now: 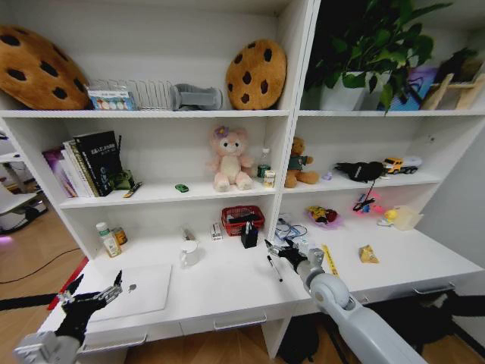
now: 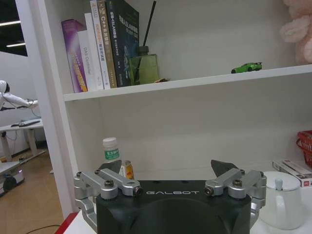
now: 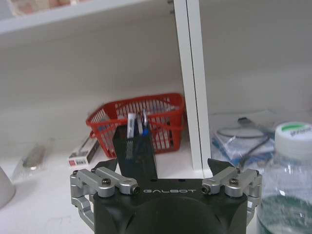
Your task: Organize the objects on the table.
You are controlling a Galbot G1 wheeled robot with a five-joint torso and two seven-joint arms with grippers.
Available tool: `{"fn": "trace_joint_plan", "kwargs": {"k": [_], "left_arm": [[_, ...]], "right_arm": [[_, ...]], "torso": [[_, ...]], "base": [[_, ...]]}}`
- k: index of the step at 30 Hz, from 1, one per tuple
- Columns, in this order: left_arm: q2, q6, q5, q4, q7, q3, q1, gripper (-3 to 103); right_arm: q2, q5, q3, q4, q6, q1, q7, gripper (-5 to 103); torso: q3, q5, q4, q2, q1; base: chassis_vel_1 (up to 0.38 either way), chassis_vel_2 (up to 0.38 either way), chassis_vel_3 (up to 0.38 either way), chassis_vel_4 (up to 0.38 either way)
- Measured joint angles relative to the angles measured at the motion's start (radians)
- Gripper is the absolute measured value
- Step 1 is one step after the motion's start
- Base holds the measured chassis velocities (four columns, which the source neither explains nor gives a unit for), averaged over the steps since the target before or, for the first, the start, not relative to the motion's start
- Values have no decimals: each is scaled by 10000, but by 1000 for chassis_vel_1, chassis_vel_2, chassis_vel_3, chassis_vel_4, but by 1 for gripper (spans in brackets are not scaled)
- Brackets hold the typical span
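Observation:
My right gripper (image 1: pixel 282 250) hovers open over the middle of the white table (image 1: pixel 227 287), with nothing between its fingers. A black pen (image 1: pixel 273 268) lies on the table just beside it. In the right wrist view the gripper (image 3: pixel 165 165) faces a black pen holder (image 3: pixel 135 151) with pens in it, and a clear bottle with a green-and-white cap (image 3: pixel 287 185) stands close alongside. My left gripper (image 1: pixel 95 294) is open at the table's left end, next to the silver laptop (image 1: pixel 142 291). A tiny green toy car (image 1: pixel 182 188) sits on the shelf above.
A red basket (image 1: pixel 242 219) stands behind the pen holder (image 1: pixel 249 236). A white mug (image 1: pixel 189 253) and small bottles (image 1: pixel 110 240) stand at the back left. A yellow ruler (image 1: pixel 330 259) and a yellow packet (image 1: pixel 368 255) lie to the right. Shelves rise behind.

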Motion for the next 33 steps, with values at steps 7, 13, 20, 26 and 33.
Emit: {"fn": "trace_joint_plan", "kwargs": {"k": [7, 13, 20, 26, 33], "left_arm": [[0, 0, 0, 0, 0, 0, 0, 100], [0, 0, 0, 0, 0, -1, 1, 100], [0, 0, 0, 0, 0, -1, 1, 100], [0, 0, 0, 0, 0, 0, 0, 100], [0, 0, 1, 0, 0, -1, 0, 100]], "right_arm": [[104, 118, -362, -986, -258, 196, -372, 100], [179, -20, -506, -1655, -362, 613, -639, 100], [277, -239, -838, -2234, -315, 904, -684, 100], [394, -339, -1160, -2583, -287, 1237, -686, 100], [556, -408, -1596, -2949, -261, 1608, -642, 98]], "torso": [[1, 0, -1, -2, 1], [1, -1, -1, -2, 0], [1, -1, -3, -1, 2], [1, -1, -2, -1, 2], [1, -1, -1, -1, 2]], "base": [[0, 0, 0, 0], [0, 0, 0, 0], [0, 0, 0, 0], [0, 0, 0, 0], [0, 0, 0, 0]]}}
